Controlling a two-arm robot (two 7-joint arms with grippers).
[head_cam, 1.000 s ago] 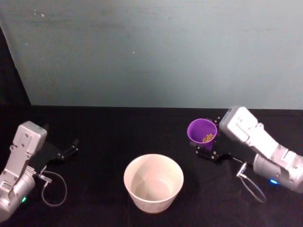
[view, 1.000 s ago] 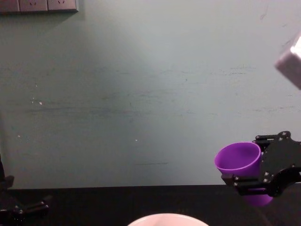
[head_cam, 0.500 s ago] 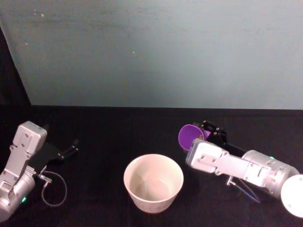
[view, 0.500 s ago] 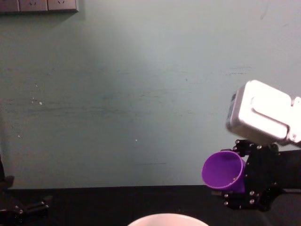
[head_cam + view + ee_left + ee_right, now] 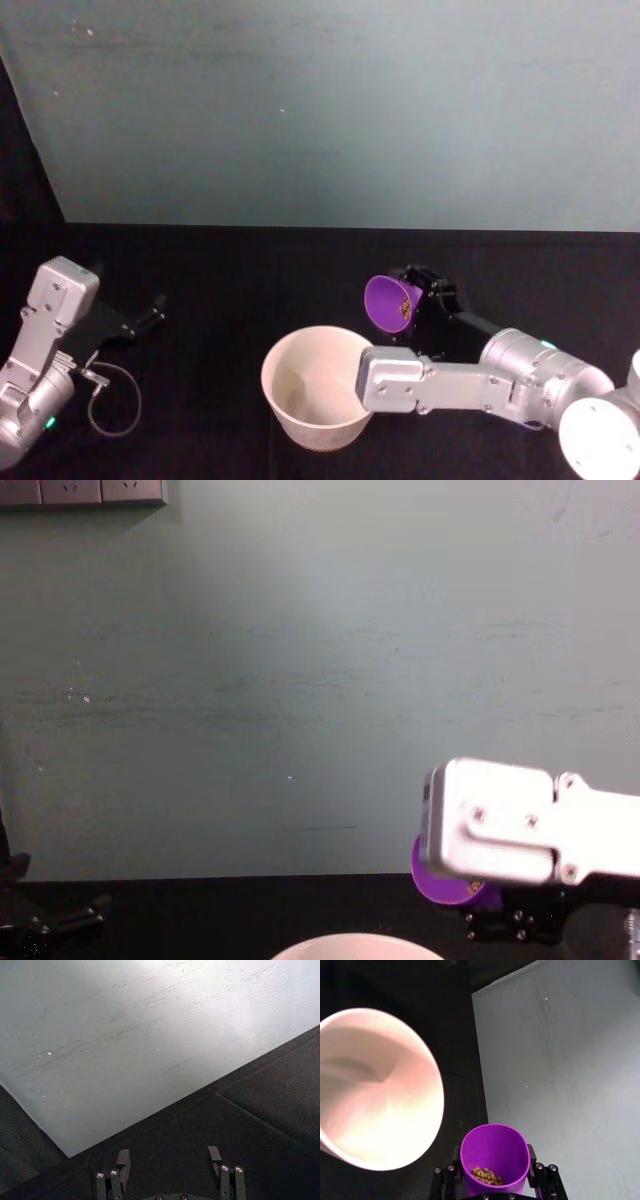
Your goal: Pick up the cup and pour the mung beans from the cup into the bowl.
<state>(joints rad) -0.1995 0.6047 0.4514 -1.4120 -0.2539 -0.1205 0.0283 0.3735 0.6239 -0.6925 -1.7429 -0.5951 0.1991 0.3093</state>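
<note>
Right hand (image 5: 418,300) grips the tilted purple plastic cup (image 5: 390,302) centre-right; tipped further while short of the wide white bowl (image 5: 322,331), its olive mung beans (image 5: 487,1176) could scatter.

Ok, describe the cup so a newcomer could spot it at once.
On the black table, with the left gripper idle at far left, find the wide white bowl. Just beyond it, the right gripper holds the cup tipped toward it: small, bright purple, mung beans inside.

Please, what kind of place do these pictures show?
Probably a robot test bench in a lab, not a home: a table covered in plain black, a bare pale green wall right behind it, and the right gripper holding a cup near a bowl.
</note>
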